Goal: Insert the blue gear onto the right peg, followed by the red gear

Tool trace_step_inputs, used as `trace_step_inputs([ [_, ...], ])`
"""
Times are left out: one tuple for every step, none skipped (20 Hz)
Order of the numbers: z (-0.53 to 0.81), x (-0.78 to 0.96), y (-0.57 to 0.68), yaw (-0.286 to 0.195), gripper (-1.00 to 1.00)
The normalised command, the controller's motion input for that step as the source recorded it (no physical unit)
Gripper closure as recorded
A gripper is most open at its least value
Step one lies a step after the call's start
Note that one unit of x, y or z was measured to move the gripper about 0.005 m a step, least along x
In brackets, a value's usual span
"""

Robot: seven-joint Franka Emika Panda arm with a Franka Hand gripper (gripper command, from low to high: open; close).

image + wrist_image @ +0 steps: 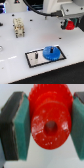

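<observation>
The flat bright-blue toothed gear [52, 52] sits on the grey black-bordered plate [34, 58], toward the exterior view's right end, a dark peg poking up through its centre hole; the other thin dark pin [38, 55] stands bare beside it. Up high and well apart, the small chunky red gear [70, 24] hangs in the pincer [70, 24] above the white desk [15, 50]. The wrist view fills in what's blurred there: red gear [48, 121] squeezed between teal pads [21, 124], centre hole facing the camera
</observation>
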Motion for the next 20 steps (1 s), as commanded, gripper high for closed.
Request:
trace_step_inputs([
  [0.45, 0.51, -0.41, 0.0, 1.0],
  [0.45, 0.51, -0.4, 0.0, 1.0],
  [0.44, 0.51, -0.41, 0.0, 1.0],
  [0.42, 0.53, -0.36, 0.0, 1.0],
  [0.41, 0.54, -0.38, 0.0, 1.0],
  [0.42, 0.54, -0.37, 0.0, 1.0],
  [0.36, 0.58, -0.37, 0.0, 1.0],
  [0.33, 0.63, -0.35, 0.0, 1.0],
  [0.3, 0.64, -0.35, 0.0, 1.0],
  [0.28, 0.65, -0.35, 0.0, 1.0],
  [0.28, 0.65, -0.35, 0.0, 1.0],
  [0.28, 0.66, -0.34, 0.0, 1.0],
  [0.25, 0.69, -0.33, 0.0, 1.0],
  [0.26, 0.7, -0.32, 0.0, 1.0],
  [0.22, 0.71, -0.31, 0.0, 1.0],
  [0.18, 0.74, -0.28, 0.0, 1.0],
  [0.14, 0.76, -0.27, 0.0, 1.0],
  [0.1, 0.77, -0.27, 0.0, 1.0],
  [0.09, 0.77, -0.26, 0.0, 1.0],
  [0.11, 0.77, -0.25, 0.0, 1.0],
])
